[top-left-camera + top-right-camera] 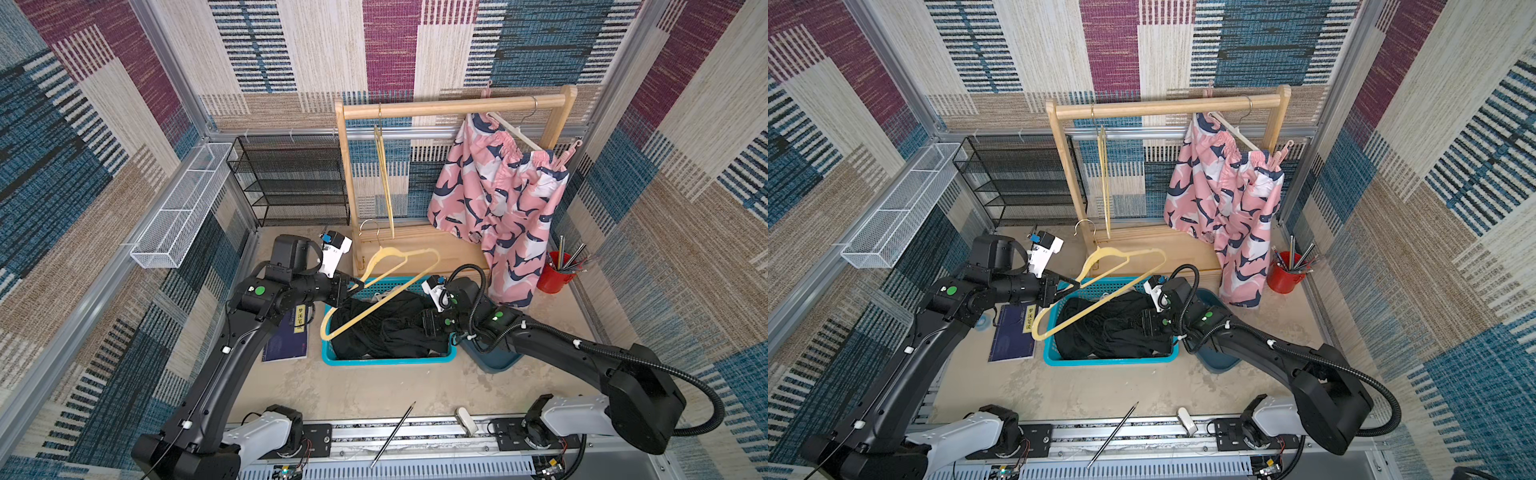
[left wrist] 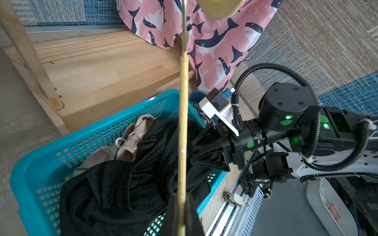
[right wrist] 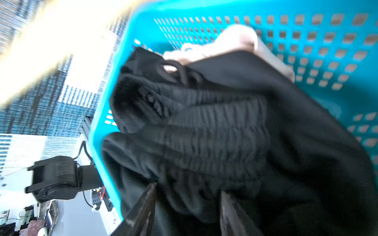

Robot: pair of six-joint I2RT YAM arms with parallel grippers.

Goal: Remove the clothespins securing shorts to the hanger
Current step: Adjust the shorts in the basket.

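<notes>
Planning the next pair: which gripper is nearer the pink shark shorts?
Right. The right gripper is at the basket end nearest the pink shorts; the left gripper, shut on the yellow hanger, is at the opposite end.

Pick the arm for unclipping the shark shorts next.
Probably right. The right gripper is open over the black shorts, nearer the pink clothespin on the shark shorts; the left gripper is shut on the yellow hanger.

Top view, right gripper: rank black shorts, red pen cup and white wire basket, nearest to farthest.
1. black shorts: in the teal basket, right at the right gripper fingers.
2. red pen cup: on the floor by the right wall.
3. white wire basket: mounted on the left wall, clearly farthest.
</notes>
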